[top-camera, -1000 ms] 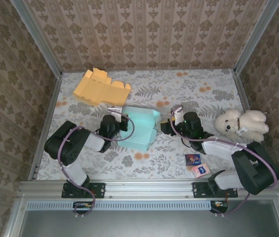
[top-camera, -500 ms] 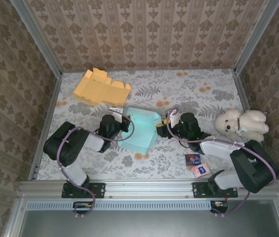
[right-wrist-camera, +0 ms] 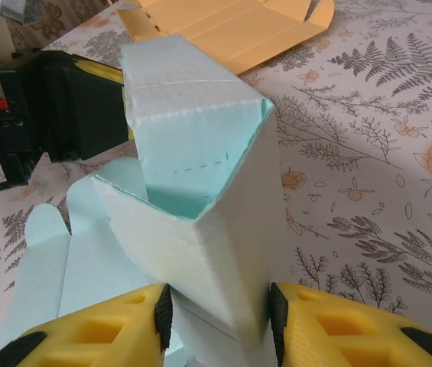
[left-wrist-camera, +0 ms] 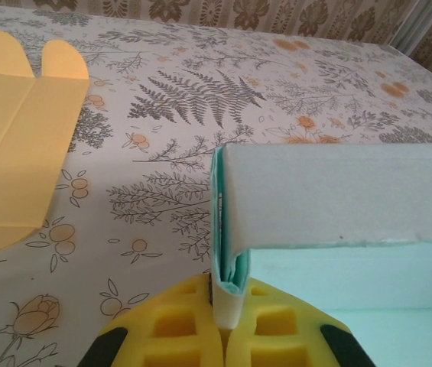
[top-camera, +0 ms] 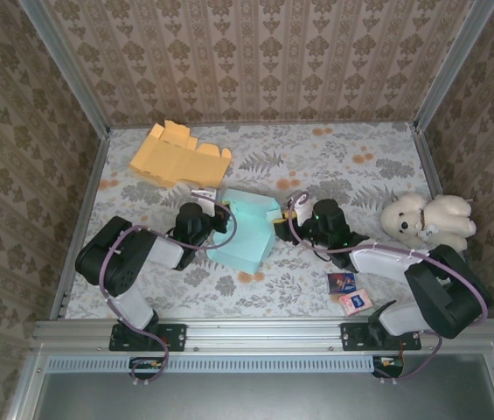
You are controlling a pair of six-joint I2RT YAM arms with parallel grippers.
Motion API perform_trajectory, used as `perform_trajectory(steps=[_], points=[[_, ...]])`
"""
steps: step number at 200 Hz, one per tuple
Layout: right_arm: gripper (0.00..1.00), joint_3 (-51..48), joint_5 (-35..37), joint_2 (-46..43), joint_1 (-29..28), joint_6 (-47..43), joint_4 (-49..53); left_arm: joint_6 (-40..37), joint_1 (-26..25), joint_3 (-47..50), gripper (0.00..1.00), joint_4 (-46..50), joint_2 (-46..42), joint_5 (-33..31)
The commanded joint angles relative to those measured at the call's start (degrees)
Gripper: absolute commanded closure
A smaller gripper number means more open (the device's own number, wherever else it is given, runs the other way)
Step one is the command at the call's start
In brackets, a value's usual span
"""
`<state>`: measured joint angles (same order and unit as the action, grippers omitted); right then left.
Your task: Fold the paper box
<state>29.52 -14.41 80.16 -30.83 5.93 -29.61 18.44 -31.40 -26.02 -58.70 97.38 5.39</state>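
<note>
The pale teal paper box (top-camera: 248,229) lies partly folded at the middle of the table. My left gripper (top-camera: 212,226) is at its left side. In the left wrist view that gripper (left-wrist-camera: 229,321) is shut on a doubled-over edge of the box (left-wrist-camera: 338,199), which stands up between the yellow fingers (left-wrist-camera: 170,329). My right gripper (top-camera: 283,223) is at the box's right end. In the right wrist view its jaws (right-wrist-camera: 219,313) sit on either side of a raised, folded corner of the box (right-wrist-camera: 200,153), both black pads (right-wrist-camera: 164,310) touching the paper.
A flat orange box blank (top-camera: 177,156) lies at the back left. A white plush bear (top-camera: 428,220) sits at the right. Two small cards (top-camera: 343,282) (top-camera: 356,302) lie near the right arm's base. Patterned walls close in the table on three sides.
My right gripper has moved left against the box's right end and its jaws have narrowed onto the corner, which now stands raised. The left gripper has kept its hold.
</note>
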Motion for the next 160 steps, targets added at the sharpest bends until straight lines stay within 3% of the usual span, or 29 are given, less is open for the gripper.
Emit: perform_trajectory(steps=[1, 93, 160], points=[[0.6, 2.3, 2.2, 2.2, -1.6, -0.9, -0.7, 2.2, -0.5, -1.1, 1.0, -1.7, -0.1, 0.1], [0.6, 4.4, 13.6, 9.1, -5.5, 1.0, -6.7, 4.1, -4.1, -1.0, 1.0, -0.6, -0.2, -6.1], [0.61, 4.9, 21.6, 13.7, -5.7, 2.5, -12.8, 3.4, -9.0, 0.8, 1.0, 1.0, -1.1, -17.5]])
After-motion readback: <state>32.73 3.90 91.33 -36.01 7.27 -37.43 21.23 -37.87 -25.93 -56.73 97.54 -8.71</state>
